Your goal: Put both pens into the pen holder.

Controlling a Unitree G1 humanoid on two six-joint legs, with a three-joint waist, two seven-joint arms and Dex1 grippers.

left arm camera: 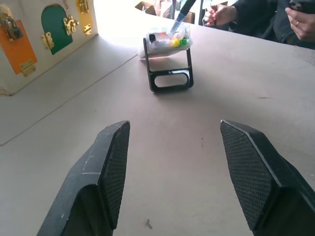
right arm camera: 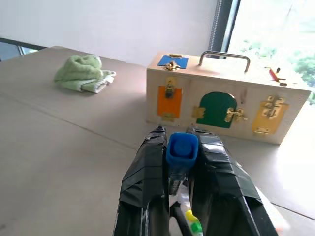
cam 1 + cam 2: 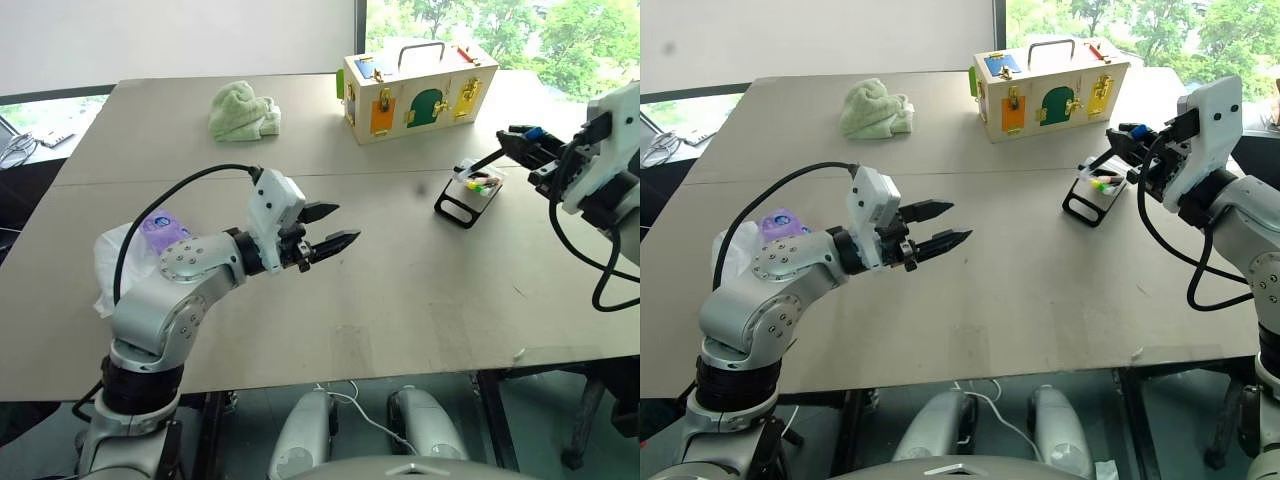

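Grey table (image 3: 400, 290), wooden latch box (image 3: 420, 93) behind pen holder (image 3: 470, 192), green cloth (image 3: 243, 110) far off

Big greyish-tan table (image 3: 400, 290) with a seam running across it. Sitting on it: a wooden latch box (image 3: 420, 92) at the far side, a crumpled green cloth (image 3: 243, 110) well left of that, the pen holder (image 3: 470, 192) on its black stand toward the right, and a white bag (image 3: 125, 262) near the left edge.
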